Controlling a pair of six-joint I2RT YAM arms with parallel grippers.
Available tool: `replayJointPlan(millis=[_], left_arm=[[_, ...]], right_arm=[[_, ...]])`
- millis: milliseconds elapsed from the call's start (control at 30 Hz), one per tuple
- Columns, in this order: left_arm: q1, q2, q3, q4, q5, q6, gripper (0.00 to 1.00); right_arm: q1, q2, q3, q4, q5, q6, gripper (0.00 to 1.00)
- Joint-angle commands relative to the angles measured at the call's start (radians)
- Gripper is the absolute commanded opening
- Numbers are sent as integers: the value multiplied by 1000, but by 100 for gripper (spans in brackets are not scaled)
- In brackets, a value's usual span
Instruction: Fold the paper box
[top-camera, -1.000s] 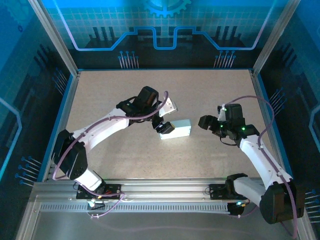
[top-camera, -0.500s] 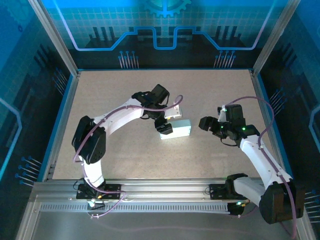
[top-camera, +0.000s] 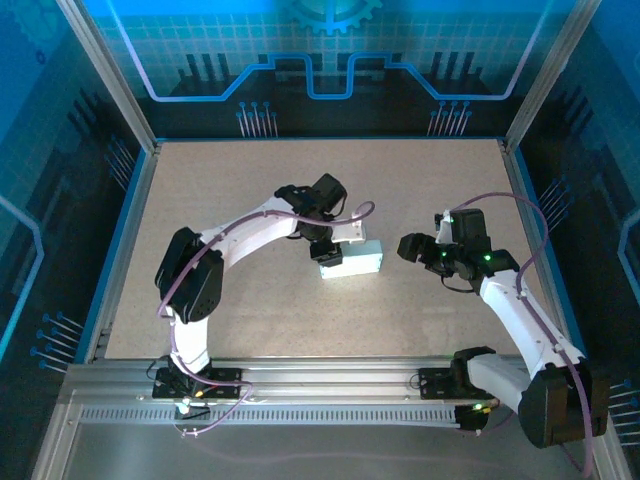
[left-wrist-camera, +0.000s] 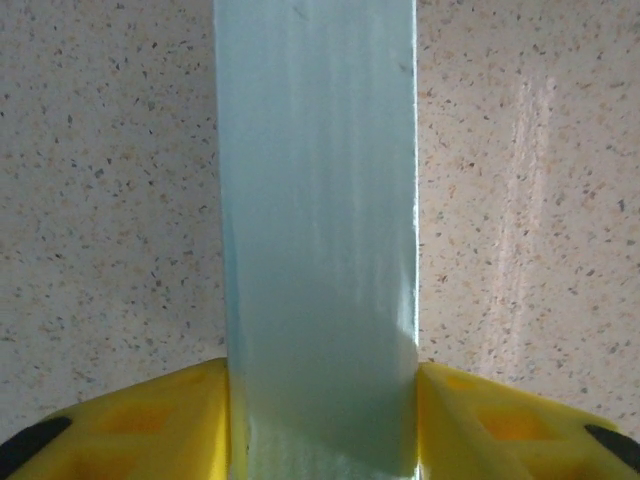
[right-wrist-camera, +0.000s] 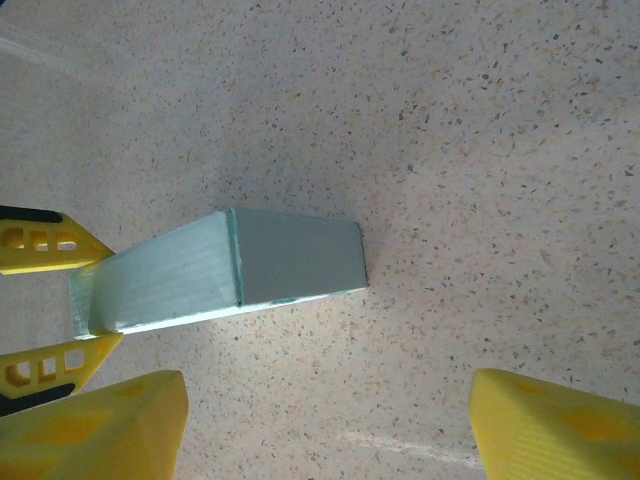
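I have the left end effector (top-camera: 328, 252) clamped across the left end of the paper box (top-camera: 352, 258), fingers flush on both side walls. I judge this is to press the folds square. The box lies mid-worktop (top-camera: 230, 180). The right end effector (top-camera: 408, 246) hangs open near its other end, ready to brace. A second ago the left jaws stood wider and the elbow further out; the box has barely shifted.

Overhead view evenly lit, blue glow on the enclosure walls (top-camera: 60, 200), soft shadows on the worktop (top-camera: 220, 190), pale glare streak at right in left wrist view, paper box (left-wrist-camera: 315, 200) close and slightly soft, near yellow fingers (right-wrist-camera: 560, 425) blurred in right wrist view
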Motion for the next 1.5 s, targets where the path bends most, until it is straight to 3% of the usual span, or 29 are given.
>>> replayJointPlan(millis=[0, 67, 200, 467, 567, 667, 800, 833, 967, 1100, 1200, 1367, 1467], left_arm=[[-19, -27, -51, 70, -77, 44, 40], [-27, -61, -98, 139, -95, 67, 36], [-42, -128, -205, 320, -168, 129, 36], [-59, -154, -490, 879, -406, 345, 38], [-60, -117, -543, 984, -431, 388, 50], [-65, -123, -549, 944, -406, 361, 72], [-70, -197, -538, 792, -293, 270, 97], [-65, -223, -541, 775, -252, 228, 99], [5, -314, -568, 802, -53, -60, 99], [87, -393, -641, 918, -33, -361, 99], [178, -480, -730, 990, 80, -537, 99], [294, -620, -861, 1028, -25, -648, 99], [359, -701, -957, 1085, -175, -696, 99]], right_arm=[[-13, -3, -2, -26, -9, -15, 75], [-15, -7, -4, -27, -7, -15, 75], [-15, -7, -6, -26, -8, -12, 75], [-17, -5, -20, -11, -13, -4, 75], [-18, -3, -20, -12, -17, -6, 75], [-17, -5, -13, -25, -15, -11, 75], [-19, -10, -7, -29, -15, -24, 76], [-19, -8, -7, -25, -21, -35, 77], [-8, 2, 4, -6, -17, -96, 89], [24, 3, 20, 32, 61, -198, 100], [37, -5, 20, 78, 152, -265, 100], [33, -38, -43, 247, 334, -384, 100], [13, -38, -122, 413, 416, -458, 100]])
